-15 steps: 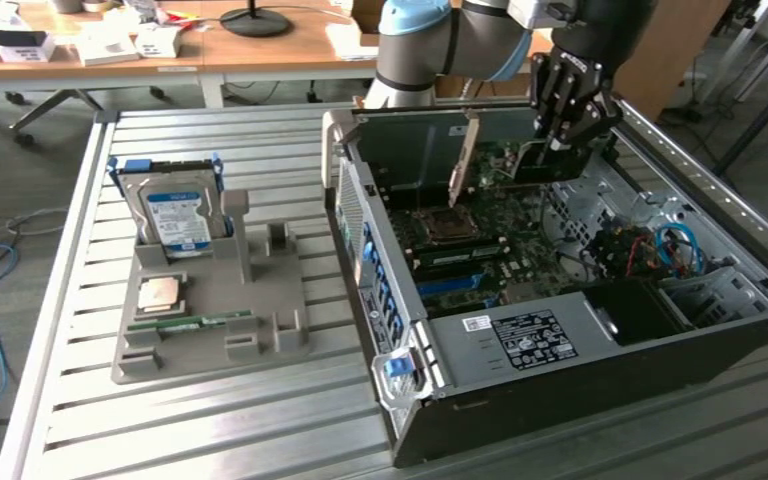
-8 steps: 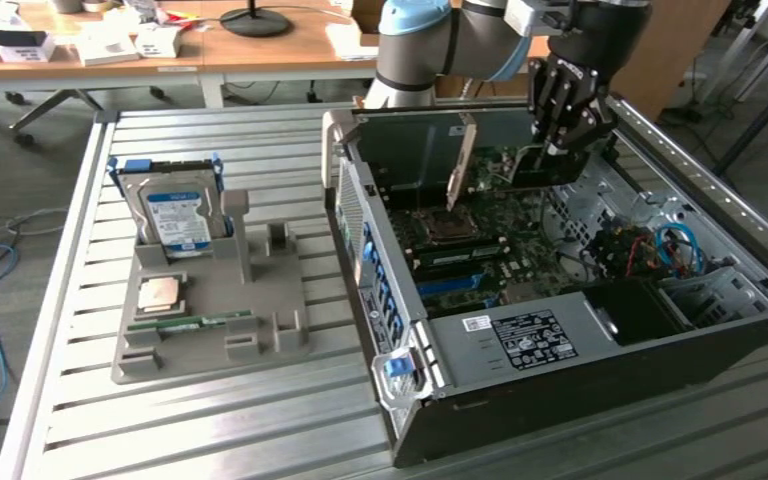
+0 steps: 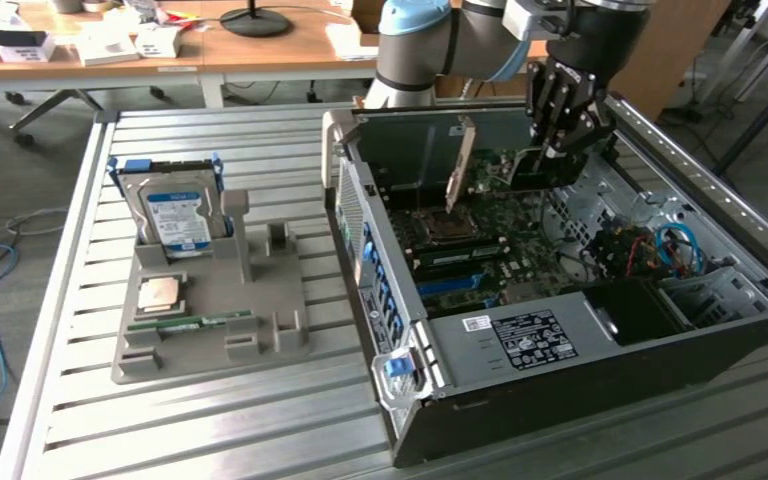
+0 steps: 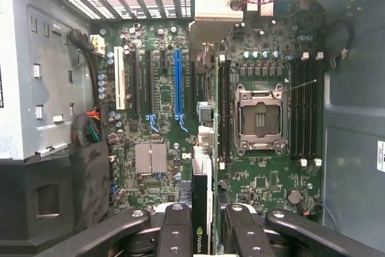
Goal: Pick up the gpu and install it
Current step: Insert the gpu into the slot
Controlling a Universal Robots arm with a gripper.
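The gpu [image 3: 462, 165] stands on edge inside the open computer case [image 3: 544, 345], its silver bracket toward the case's rear wall. My gripper [image 3: 560, 150] reaches down from above and is shut on the card's other end. In the wrist view the gpu [image 4: 203, 170] runs edge-on away from between my two black fingers [image 4: 177, 227], with my gripper [image 4: 202, 224] closed around it. The card sits over the motherboard [image 4: 156, 118], between the blue slot [image 4: 178, 82] and the processor socket [image 4: 260, 118]. Whether it is seated in a slot I cannot tell.
A grey holder tray [image 3: 211, 330] lies at the exterior view's left on the slatted metal table [image 3: 224, 430], carrying a hard drive [image 3: 177, 215], a processor chip [image 3: 160, 292] and a memory stick [image 3: 204, 322]. Cables [image 3: 671, 245] and drive bays crowd the case's right side.
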